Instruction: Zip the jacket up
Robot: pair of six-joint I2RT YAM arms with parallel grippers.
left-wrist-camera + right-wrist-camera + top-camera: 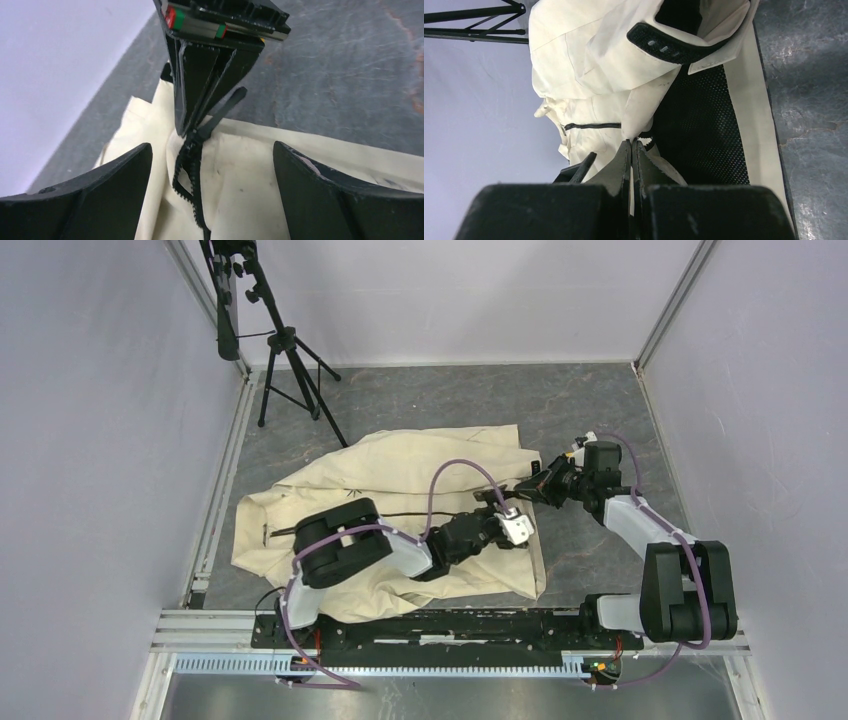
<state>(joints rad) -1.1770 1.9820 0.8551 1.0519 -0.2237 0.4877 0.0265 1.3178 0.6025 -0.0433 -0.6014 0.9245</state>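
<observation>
Left gripper (212, 150) is spread wide with nothing in it, hovering over the zipper (192, 165). Right gripper (631, 142) is pinched fully closed on the jacket (400, 475) at the zipper's right end; a black strip (225, 107) sticks out beside its tips.

Jacket lies spread on the table (600, 420), left of centre, with its lower flap reaching the near edge.

Handling, my read: light, limp cloth that wrinkles, bunches and drags when pulled. It needs one end anchored. Grab the slider or pull, not loose fabric; the toothed tape is the stiffest part. Can't pick out the slider.

Long axis and zipper line run left-right across the table. Black mesh lining (704, 115) shows at the right end, so the front is open there. Can't tell collar from hem.
</observation>
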